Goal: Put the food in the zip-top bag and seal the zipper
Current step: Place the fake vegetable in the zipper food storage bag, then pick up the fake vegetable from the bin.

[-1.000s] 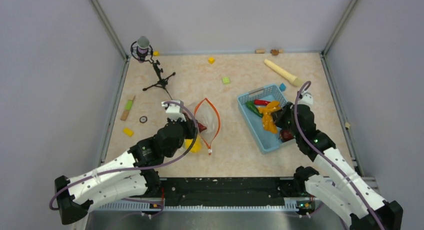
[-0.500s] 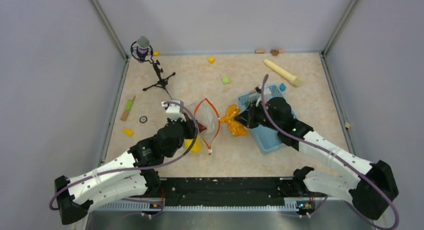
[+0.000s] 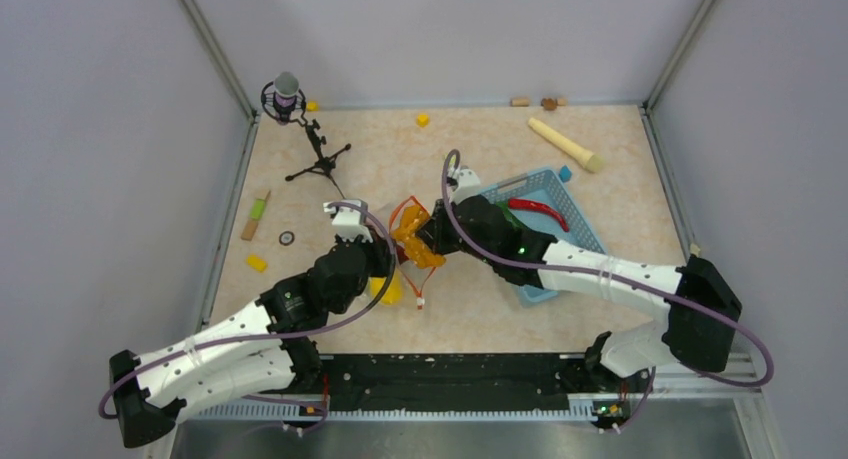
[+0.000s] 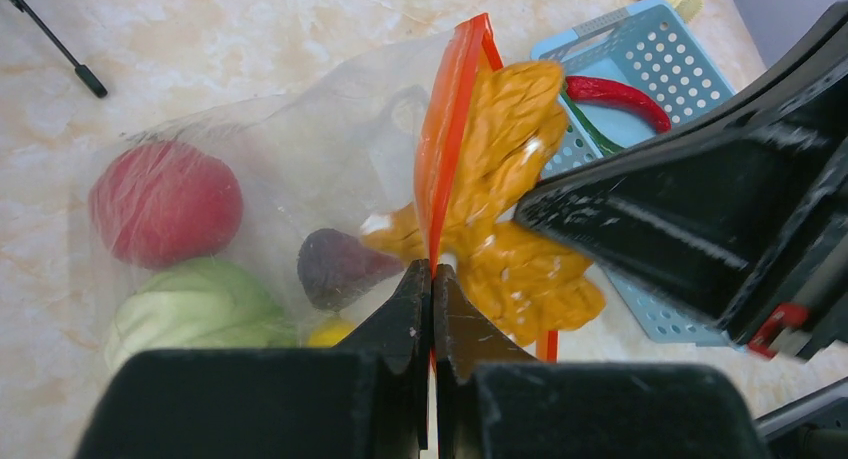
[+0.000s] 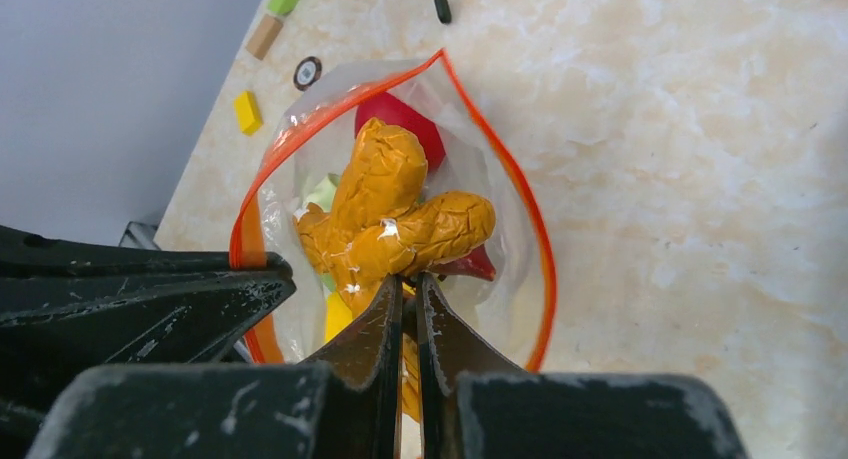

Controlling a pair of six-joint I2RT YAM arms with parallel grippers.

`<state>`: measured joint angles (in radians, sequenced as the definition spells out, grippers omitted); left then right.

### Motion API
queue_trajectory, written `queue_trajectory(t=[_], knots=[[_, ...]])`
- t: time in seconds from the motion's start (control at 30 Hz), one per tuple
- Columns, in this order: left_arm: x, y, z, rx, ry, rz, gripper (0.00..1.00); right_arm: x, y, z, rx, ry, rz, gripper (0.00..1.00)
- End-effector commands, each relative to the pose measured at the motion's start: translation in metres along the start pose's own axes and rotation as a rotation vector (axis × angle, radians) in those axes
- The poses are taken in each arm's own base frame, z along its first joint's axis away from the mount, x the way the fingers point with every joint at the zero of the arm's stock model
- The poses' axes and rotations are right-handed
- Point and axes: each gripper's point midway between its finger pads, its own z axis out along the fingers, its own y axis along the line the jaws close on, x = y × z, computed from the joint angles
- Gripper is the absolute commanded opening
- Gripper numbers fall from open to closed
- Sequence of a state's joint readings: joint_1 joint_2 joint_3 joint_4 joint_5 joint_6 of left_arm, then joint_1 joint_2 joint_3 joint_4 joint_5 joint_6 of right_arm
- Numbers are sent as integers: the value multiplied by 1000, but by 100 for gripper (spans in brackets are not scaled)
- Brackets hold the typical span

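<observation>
The clear zip-top bag lies open at table centre, its orange-red zipper forming a loop. My left gripper is shut on the zipper edge, holding the mouth up. My right gripper is shut on an orange lumpy food piece and holds it in the bag's mouth; it also shows from above. Inside the bag are a red tomato, a green piece, a dark red piece and a yellow lemon. A red chili lies in the basket.
A light-blue mesh basket stands right of the bag. A beige wooden stick, small cubes, a microphone on a tripod, a yellow block and a small ring lie around the table.
My right gripper has carried the orange piece from the basket leftwards to the bag's mouth. The left gripper has stayed on the zipper.
</observation>
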<state>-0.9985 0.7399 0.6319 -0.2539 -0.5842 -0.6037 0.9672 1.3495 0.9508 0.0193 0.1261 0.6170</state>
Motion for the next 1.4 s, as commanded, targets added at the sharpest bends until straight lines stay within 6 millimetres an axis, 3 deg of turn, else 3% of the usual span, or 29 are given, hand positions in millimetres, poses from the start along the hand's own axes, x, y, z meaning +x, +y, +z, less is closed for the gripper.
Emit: queue_trajectory(t=[0.0, 0.1, 0.27, 0.4, 0.5, 0.6, 0.7, 0.77, 1.0, 1.2, 1.27, 1.37], knots=[[-7, -11, 1, 40, -27, -38, 0, -22, 9, 12, 135, -137, 43, 0], [-7, -12, 0, 43, -23, -43, 0, -18, 13, 20, 165, -124, 48, 3], [-7, -12, 1, 43, -25, -47, 0, -9, 38, 31, 65, -101, 38, 34], [-5, -11, 2, 40, -21, -43, 0, -4, 52, 33, -20, -77, -11, 46], [-6, -12, 1, 42, -22, -45, 0, -4, 53, 29, -39, -85, -44, 54], [-7, -11, 1, 38, -26, -47, 0, -6, 45, 22, -25, -107, -90, 70], [-7, -11, 0, 42, -27, -50, 0, -12, 29, 12, 27, -145, -130, 91], [-8, -11, -1, 43, -30, -51, 0, -17, 21, 3, 50, -168, -153, 98], [-9, -10, -2, 43, -36, -55, 0, -40, -31, -30, 211, -216, -184, 99], [-7, -12, 0, 47, -26, -50, 0, -55, -127, -53, 408, -88, -169, 98], [-7, -11, 1, 39, -27, -45, 0, -69, -160, -69, 535, -66, -284, 98], [-7, -12, 0, 47, -23, -46, 0, -71, -183, -78, 574, 91, -684, 99]])
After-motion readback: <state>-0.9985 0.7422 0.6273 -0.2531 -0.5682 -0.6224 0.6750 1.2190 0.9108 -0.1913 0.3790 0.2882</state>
